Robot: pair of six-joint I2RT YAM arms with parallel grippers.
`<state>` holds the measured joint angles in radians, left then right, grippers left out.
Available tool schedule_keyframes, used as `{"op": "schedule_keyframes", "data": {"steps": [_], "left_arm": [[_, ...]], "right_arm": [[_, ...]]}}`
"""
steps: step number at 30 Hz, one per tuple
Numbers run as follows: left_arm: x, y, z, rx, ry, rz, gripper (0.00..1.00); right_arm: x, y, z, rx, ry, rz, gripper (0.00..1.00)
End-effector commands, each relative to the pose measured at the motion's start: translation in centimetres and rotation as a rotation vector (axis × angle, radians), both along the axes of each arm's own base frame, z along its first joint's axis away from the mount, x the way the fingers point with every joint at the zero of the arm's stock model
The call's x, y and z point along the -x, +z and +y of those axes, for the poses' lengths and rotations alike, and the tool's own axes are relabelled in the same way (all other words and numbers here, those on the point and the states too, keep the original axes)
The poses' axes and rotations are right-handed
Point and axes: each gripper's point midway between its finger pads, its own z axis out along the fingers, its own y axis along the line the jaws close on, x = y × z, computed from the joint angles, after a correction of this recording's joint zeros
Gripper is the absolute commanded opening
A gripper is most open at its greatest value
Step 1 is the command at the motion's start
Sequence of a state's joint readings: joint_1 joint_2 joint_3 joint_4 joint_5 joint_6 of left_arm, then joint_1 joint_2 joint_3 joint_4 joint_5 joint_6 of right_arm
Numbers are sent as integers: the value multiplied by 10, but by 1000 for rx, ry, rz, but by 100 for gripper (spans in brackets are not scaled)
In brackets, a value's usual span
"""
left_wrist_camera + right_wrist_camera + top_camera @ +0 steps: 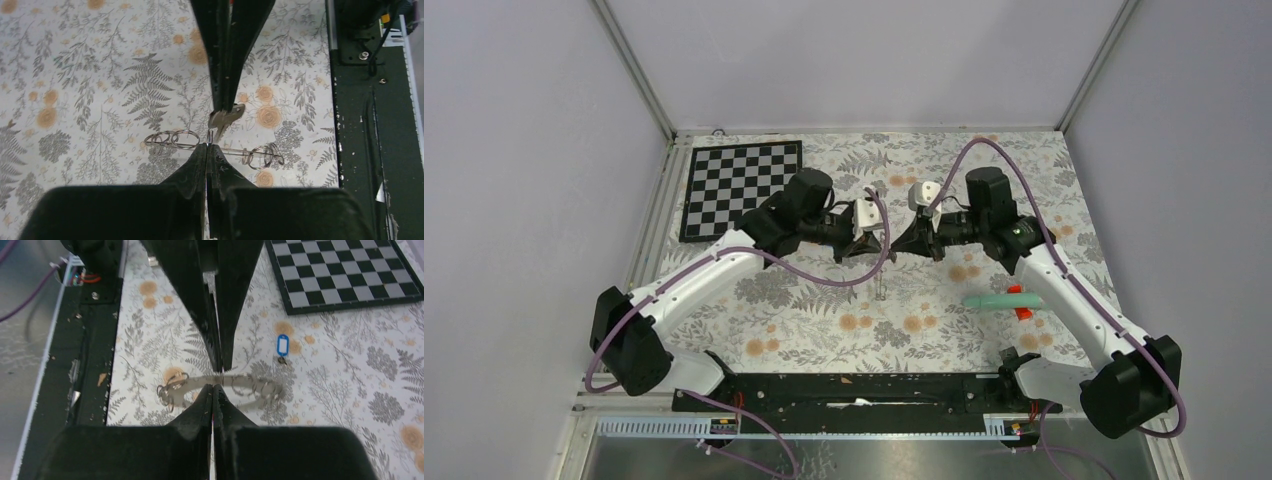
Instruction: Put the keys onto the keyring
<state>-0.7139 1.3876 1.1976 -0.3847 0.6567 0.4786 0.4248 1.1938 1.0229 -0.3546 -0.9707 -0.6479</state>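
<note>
Jaws, entry one: your left jaws are pinched shut on the keyring [245,382], mid-frame in the right wrist view. Entry two: your right jaws are clamped on a small key (a silvery sliver shows at their tips). Keyring: held by the left jaws only, carrying small split rings [185,138]. Blue-tagged key [282,345]: lying on the table [350,370], right of centre, below the chequered board [340,270].
</note>
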Motion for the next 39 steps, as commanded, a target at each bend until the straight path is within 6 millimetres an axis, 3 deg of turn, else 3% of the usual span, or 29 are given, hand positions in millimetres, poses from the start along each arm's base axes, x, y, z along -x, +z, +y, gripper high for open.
{"op": "schedule_keyframes", "data": {"steps": [1, 5, 12, 25, 39], "left_arm": [[5, 30, -18, 96, -44, -10, 0], [11, 29, -18, 112, -45, 18, 0], [2, 29, -16, 116, 44, 32, 0], [1, 23, -17, 111, 78, 37, 0], [-18, 24, -10, 96, 177, -28, 0]], "right_arm": [[9, 44, 14, -141, 75, 16, 0], [9, 37, 14, -147, 53, 34, 0], [10, 28, 11, -177, 16, 105, 0], [-12, 19, 13, -190, -86, 168, 0], [-20, 8, 9, -148, -137, 170, 0]]}}
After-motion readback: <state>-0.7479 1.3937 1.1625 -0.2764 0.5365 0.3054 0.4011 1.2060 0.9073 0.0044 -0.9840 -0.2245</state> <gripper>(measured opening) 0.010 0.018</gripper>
